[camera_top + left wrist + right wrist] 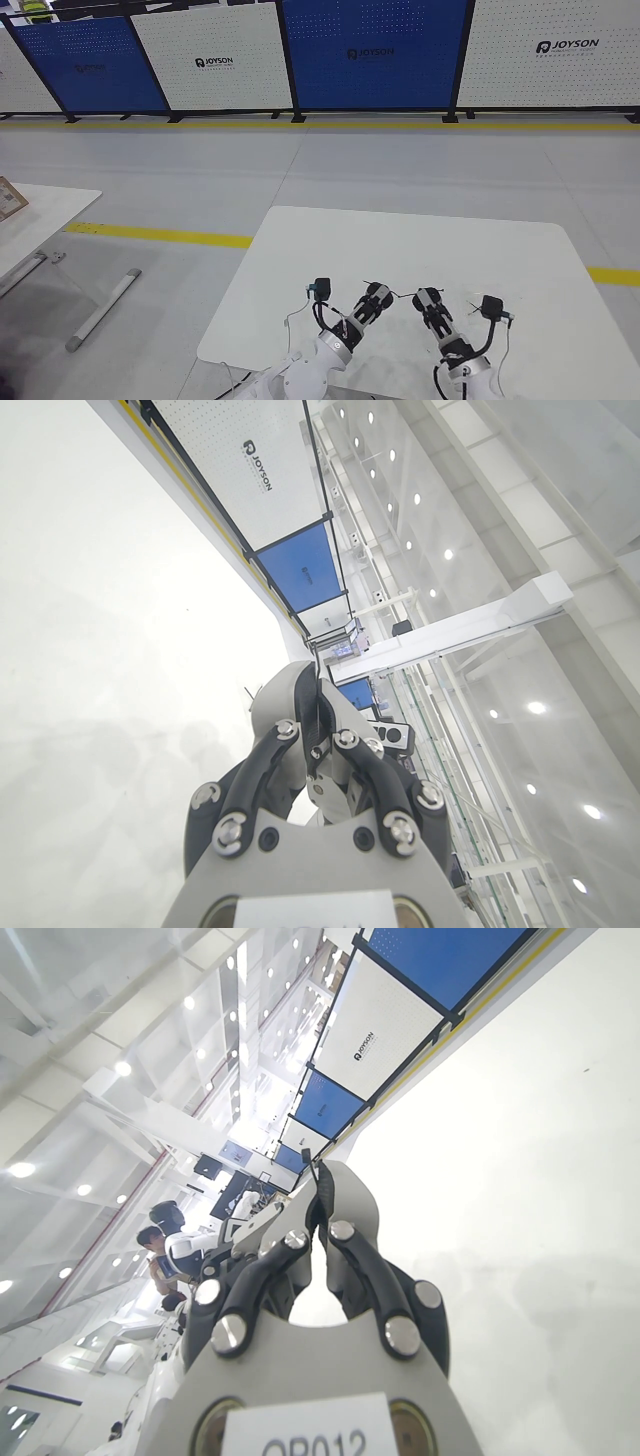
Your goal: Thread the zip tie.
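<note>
Claws, top view: left claw (pixel 381 292) and right claw (pixel 420 297) nearly tip to tip above the desk (pixel 400 235), with the zip tie (pixel 398 293) between them.
Left wrist view: left claw (pixel 316 680) pinching the zip tie (pixel 316 720).
Right wrist view: right claw (pixel 317 1178) pinching the zip tie (pixel 306 1156), its end poking out.
Handling: likely light, springy and slick; hold it near the ends.

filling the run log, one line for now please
left gripper: shut on zip tie | right gripper: shut on zip tie | both close together over table

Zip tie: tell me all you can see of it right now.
The thin black plastic zip tie is held over the white table, one end clamped in each shut gripper. Its small square head pokes past the right gripper tips; the flat strap runs between the left gripper pads.
</note>
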Controlling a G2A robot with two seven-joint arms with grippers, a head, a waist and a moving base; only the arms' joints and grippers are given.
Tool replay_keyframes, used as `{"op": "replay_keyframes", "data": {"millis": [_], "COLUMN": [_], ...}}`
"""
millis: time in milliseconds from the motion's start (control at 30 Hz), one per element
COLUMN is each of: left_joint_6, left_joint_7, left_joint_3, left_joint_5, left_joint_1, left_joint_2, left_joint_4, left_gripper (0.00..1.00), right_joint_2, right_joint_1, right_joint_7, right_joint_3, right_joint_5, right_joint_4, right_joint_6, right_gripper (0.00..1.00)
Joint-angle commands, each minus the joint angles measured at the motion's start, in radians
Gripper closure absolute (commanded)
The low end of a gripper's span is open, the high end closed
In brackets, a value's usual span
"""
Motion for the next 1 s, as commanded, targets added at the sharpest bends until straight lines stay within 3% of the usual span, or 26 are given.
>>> {"op": "replay_keyframes", "data": {"millis": [0,233,500,700,800,833,967], "left_joint_6": [-0.010,-0.020,-0.021,-0.018,-0.017,-0.016,-0.008], "left_joint_7": [0.007,0.016,0.025,0.025,0.024,0.024,0.022], "left_joint_3": [0.003,0.004,-0.007,-0.011,-0.011,-0.011,-0.011], "left_joint_5": [-0.008,-0.007,-0.004,0.010,0.016,0.017,0.027], "left_joint_1": [-0.001,0.000,0.002,0.003,0.003,0.003,0.003], "left_joint_2": [-0.003,-0.010,-0.015,-0.018,-0.020,-0.021,-0.023], "left_joint_4": [0.000,-0.002,0.008,0.011,0.012,0.013,0.017], "left_gripper": [1.00,1.00,1.00,1.00,0.91,0.83,0.68], "right_joint_2": [-0.002,-0.011,-0.009,-0.007,-0.009,-0.010,-0.010], "right_joint_1": [0.005,0.037,0.015,0.007,0.006,0.005,0.002], "right_joint_7": [-0.003,0.014,0.003,0.006,-0.005,-0.006,-0.011], "right_joint_3": [-0.003,-0.032,-0.002,0.010,0.004,0.005,0.008], "right_joint_5": [0.014,0.020,0.031,-0.005,-0.022,-0.023,-0.038], "right_joint_4": [0.014,0.045,0.035,0.019,0.011,0.010,0.003], "right_joint_6": [-0.013,-0.024,-0.056,-0.021,-0.001,0.001,0.015], "right_gripper": [1.00,1.00,1.00,1.00,1.00,1.00,1.00]}}
